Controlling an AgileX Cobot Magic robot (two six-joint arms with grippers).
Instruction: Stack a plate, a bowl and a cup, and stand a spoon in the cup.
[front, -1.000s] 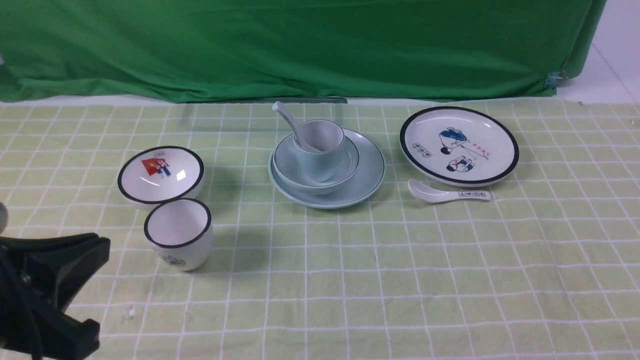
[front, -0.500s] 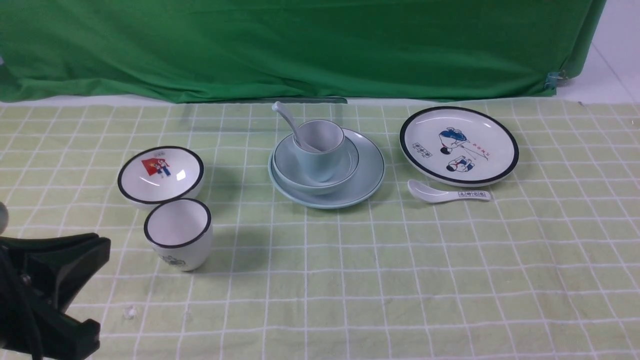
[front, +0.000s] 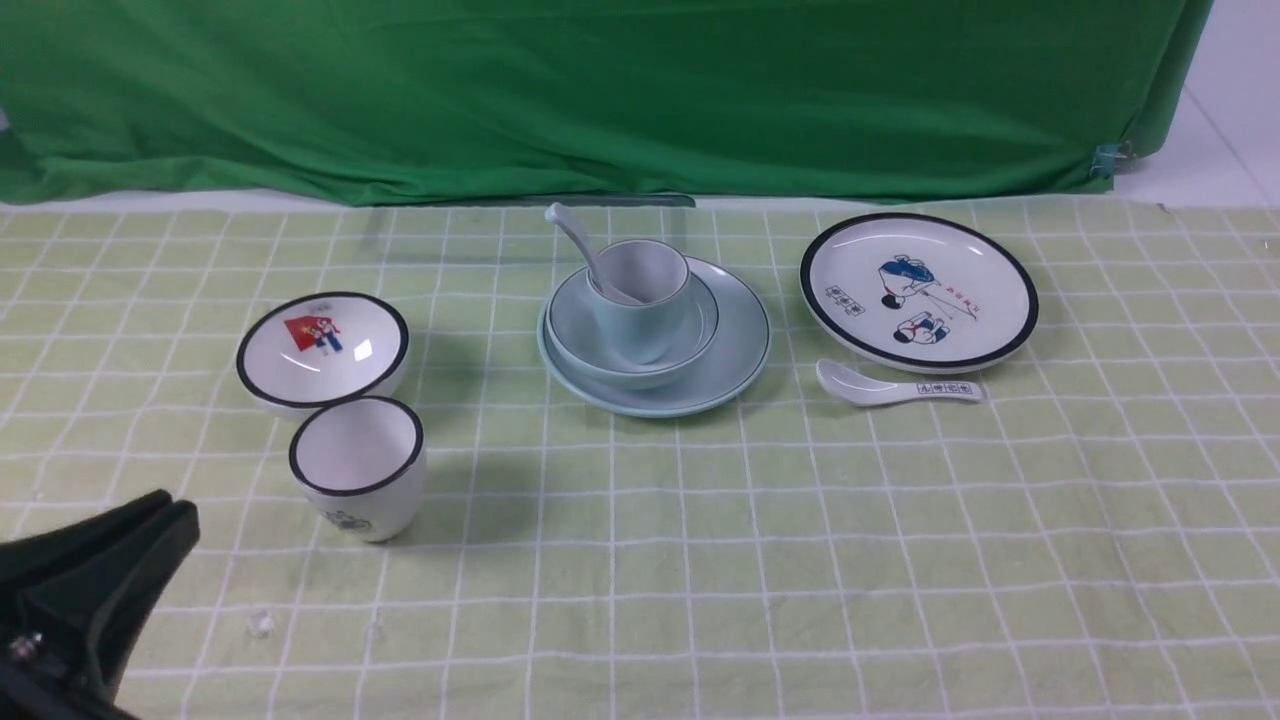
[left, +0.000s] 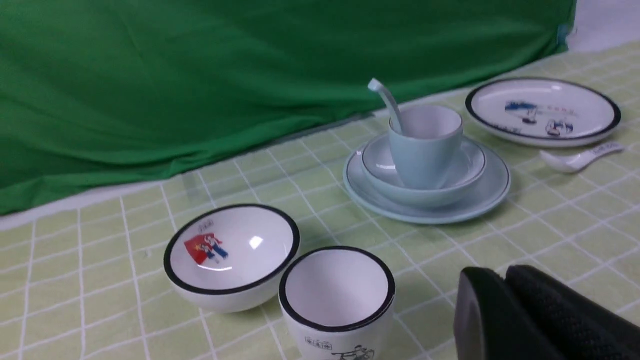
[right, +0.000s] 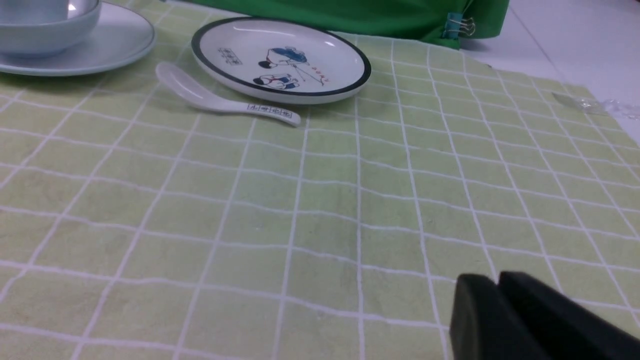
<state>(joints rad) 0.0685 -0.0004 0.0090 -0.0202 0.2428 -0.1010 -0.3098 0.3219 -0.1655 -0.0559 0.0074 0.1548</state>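
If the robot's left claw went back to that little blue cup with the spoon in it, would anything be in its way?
Possibly: the black-rimmed white cup and bowl stand between the left gripper and the blue cup, so a low path might hit them. Nothing visible blocks a higher one.

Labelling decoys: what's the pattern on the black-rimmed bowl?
Bowl: white inside with a red flag and small figures; clearest in the left wrist view.

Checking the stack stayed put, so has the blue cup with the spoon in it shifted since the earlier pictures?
No. In the front view, the cup sits at the same spot against the green curtain behind it.
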